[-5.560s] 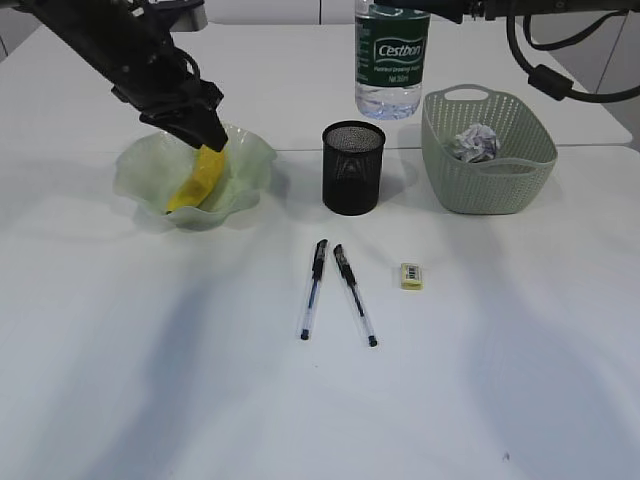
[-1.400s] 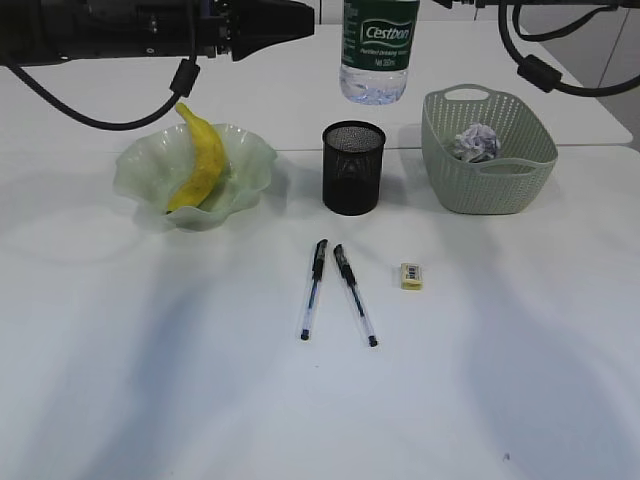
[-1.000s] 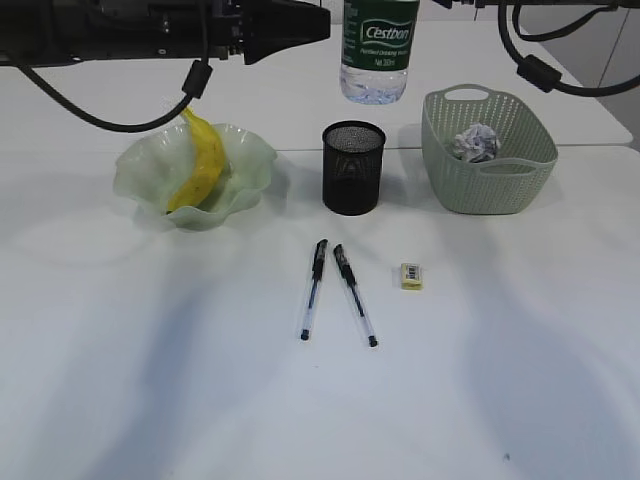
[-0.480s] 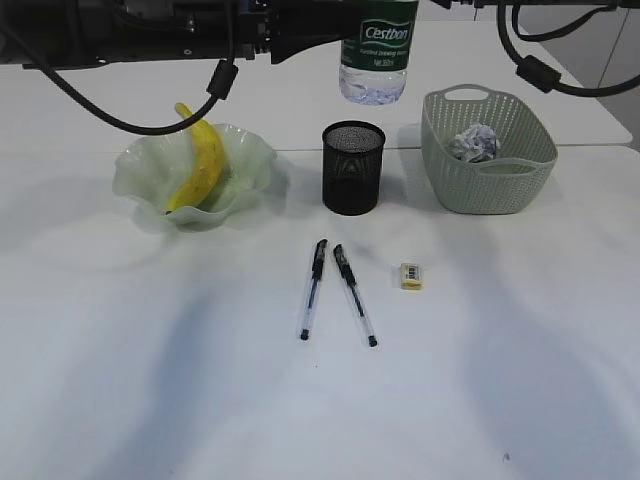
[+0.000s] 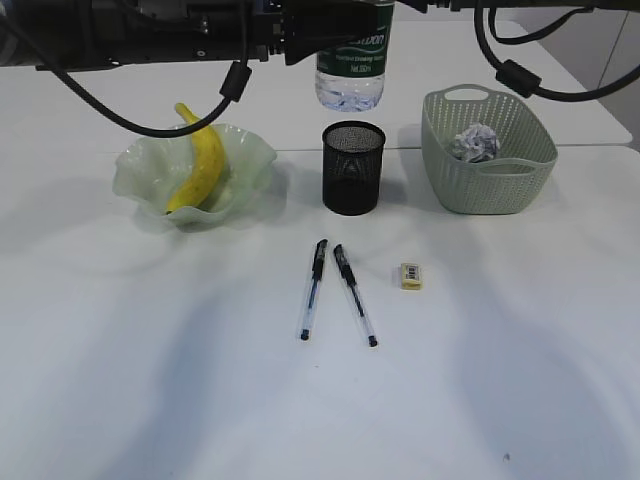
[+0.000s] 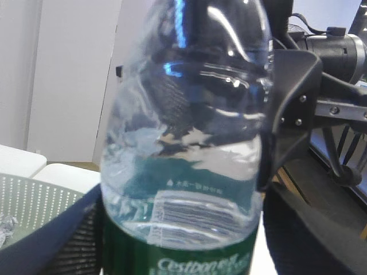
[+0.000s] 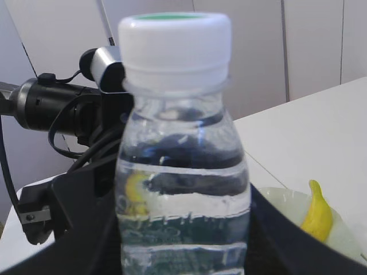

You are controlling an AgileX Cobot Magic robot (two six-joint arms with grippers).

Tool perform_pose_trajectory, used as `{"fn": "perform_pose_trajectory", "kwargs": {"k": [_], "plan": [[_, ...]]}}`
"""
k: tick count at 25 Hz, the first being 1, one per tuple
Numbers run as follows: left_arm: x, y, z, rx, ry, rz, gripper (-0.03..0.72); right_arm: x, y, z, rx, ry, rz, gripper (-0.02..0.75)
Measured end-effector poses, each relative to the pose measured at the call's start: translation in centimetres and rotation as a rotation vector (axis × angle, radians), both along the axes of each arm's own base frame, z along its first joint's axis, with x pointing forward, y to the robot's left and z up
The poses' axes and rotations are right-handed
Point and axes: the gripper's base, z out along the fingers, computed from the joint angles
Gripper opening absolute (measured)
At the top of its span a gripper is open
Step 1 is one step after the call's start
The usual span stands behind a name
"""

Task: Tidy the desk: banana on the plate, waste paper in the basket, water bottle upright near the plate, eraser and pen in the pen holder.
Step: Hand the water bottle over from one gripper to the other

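The water bottle point(image 5: 351, 68) hangs upright above the pen holder point(image 5: 353, 167), pinched by the right gripper alone, with the left gripper point(image 5: 318, 22) still open around it. The banana point(image 5: 197, 166) lies in the plate point(image 5: 132, 178) at far left of the worktop point(image 5: 150, 380).

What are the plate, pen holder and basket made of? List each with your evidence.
Plate: looks like translucent pale green glass or plastic; glossy, with a wavy rim that light passes through.
Pen holder: probably black metal mesh; fine see-through grid, matte.
Basket: likely molded plastic, matte sage green; regular perforated walls and a cut-out handle.
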Motion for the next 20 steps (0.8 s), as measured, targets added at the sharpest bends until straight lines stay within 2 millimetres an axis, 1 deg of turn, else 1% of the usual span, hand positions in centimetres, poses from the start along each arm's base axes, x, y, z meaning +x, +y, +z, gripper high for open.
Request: {"fn": "perform_pose_trajectory", "kwargs": {"k": [11, 16, 20], "plan": [[-0.2, -0.5, 0.1, -0.007, 0.004, -0.002, 0.573, -0.1, 0.1, 0.1, 0.014, 0.011, 0.008, 0.357], [-0.4, -1.1, 0.0, -0.005, 0.005, -0.005, 0.573, -0.1, 0.2, 0.1, 0.018, 0.016, 0.010, 0.357], [-0.4, -1.1, 0.1, -0.008, 0.007, -0.003, 0.573, -0.1, 0.2, 0.1, 0.021, 0.018, 0.012, 0.357]]}}
